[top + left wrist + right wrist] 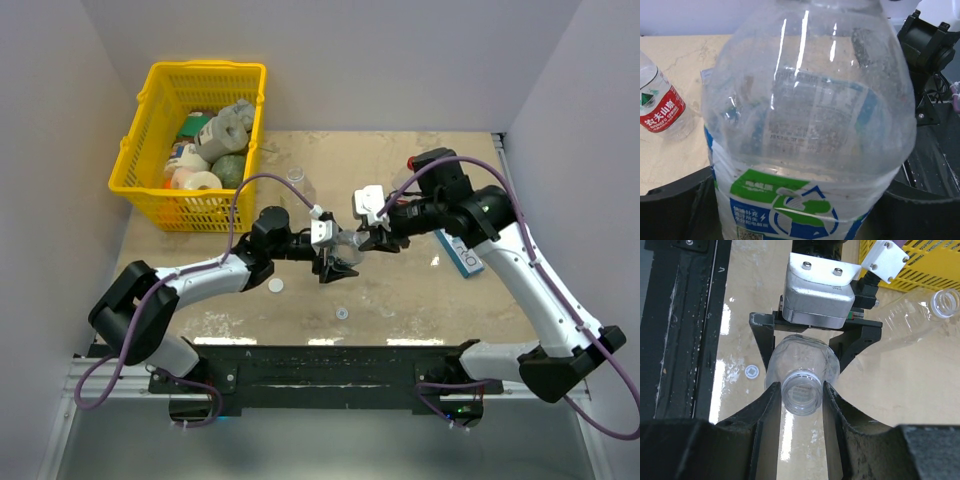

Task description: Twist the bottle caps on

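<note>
My left gripper [335, 262] is closing on the body of the short blue-labelled bottle [805, 150], which is on its side above the table. Its dark fingers [675, 200] are at both flanks. The bottle's open, capless neck [801, 392] points at my right gripper [801, 395], whose fingers [767, 410] close against the neck on both sides. A white cap [275, 285] and a pale ring-look cap [342, 313] lie on the table; the latter also shows in the right wrist view [751, 372]. A red-labelled bottle [660, 107] stands at the right. A clear uncapped bottle [920, 315] stands near the basket.
A yellow basket [140, 180] full of odds stands at the far left. A flat blue-and-white box [458, 252] lies under my right forearm. A small red spot [412, 163] shows beside the right arm; I cannot tell what it is. Grey walls close in both sides.
</note>
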Controlling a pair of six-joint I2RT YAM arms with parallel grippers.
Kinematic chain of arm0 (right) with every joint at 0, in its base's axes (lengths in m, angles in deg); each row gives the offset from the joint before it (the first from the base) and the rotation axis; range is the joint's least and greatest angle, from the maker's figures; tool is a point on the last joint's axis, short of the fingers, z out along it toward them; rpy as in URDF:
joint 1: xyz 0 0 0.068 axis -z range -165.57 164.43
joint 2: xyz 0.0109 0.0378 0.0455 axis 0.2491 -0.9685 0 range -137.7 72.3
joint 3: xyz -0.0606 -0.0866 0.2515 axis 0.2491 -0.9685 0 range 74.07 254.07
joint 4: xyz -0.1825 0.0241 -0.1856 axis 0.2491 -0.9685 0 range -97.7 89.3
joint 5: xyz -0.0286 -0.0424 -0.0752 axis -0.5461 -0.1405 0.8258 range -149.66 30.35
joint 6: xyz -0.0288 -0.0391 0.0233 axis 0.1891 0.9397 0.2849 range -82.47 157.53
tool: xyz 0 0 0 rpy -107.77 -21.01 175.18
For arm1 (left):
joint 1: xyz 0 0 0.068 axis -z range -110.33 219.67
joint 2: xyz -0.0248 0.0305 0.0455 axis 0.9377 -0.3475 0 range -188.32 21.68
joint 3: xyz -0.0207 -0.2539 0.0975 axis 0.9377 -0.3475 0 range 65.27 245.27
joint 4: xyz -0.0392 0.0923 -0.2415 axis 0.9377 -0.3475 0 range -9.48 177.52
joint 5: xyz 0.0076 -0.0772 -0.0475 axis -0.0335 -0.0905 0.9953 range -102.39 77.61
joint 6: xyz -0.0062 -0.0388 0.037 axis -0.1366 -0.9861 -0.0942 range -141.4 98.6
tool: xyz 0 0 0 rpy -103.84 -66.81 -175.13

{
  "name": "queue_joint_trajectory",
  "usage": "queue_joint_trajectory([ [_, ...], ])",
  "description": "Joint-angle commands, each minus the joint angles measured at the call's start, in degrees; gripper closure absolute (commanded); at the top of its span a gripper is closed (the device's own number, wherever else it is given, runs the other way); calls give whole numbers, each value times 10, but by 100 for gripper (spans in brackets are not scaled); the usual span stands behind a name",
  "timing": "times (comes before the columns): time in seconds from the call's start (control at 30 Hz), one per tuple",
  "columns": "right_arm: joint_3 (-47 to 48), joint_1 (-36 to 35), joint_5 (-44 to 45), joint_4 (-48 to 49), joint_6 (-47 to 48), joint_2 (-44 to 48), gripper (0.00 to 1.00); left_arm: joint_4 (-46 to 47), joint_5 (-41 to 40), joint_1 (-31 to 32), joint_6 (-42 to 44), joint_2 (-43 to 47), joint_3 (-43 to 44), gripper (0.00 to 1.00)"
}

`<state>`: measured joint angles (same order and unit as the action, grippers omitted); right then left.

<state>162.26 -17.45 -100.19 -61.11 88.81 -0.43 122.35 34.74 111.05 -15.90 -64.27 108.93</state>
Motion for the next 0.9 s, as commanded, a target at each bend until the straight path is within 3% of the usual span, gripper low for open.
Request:
queue_joint_trajectory([
  [0.0, 16, -2, 15, 31, -17, 9, 61, 18, -5, 2, -16, 17, 10, 27],
  [0.03, 30, -1, 21, 33, -27, 15, 47, 7, -12, 1, -16, 30, 6, 27],
  [0.13, 82, -1, 61, 17, -15, 24, 34, -40, -25, -10, -15, 52, -2, 34],
  [0.17, 95, -1, 77, 15, -15, 25, 32, -55, -32, -15, -14, 71, -5, 35],
  [0.23, 115, -2, 118, -9, 4, 22, 32, -89, -37, -30, -2, 94, -17, 51],
  [0.27, 109, -1, 134, -14, 13, 26, 33, -100, -49, -35, 1, 119, -21, 67],
  [0.33, 62, -2, 160, -14, 34, 36, 34, -138, -65, -46, 16, 144, -29, 78],
  [0.37, 40, -2, 159, -19, 52, 42, 34, -153, -80, -49, 21, 170, -29, 88],
  [0.47, -46, -2, 121, -38, 153, 59, 34, -215, -106, -60, 43, 226, -24, 100],
  [0.6, -123, -32, 99, -22, 231, 26, 40, -273, -164, -93, 30, 305, -30, 100],
  [0.77, -100, -127, 129, -47, 317, -93, 51, -270, -279, -115, -33, 379, -41, 100],
  [0.87, -107, -179, 185, -74, 400, -147, 57, -250, -290, -145, -69, 389, -37, 100],
])
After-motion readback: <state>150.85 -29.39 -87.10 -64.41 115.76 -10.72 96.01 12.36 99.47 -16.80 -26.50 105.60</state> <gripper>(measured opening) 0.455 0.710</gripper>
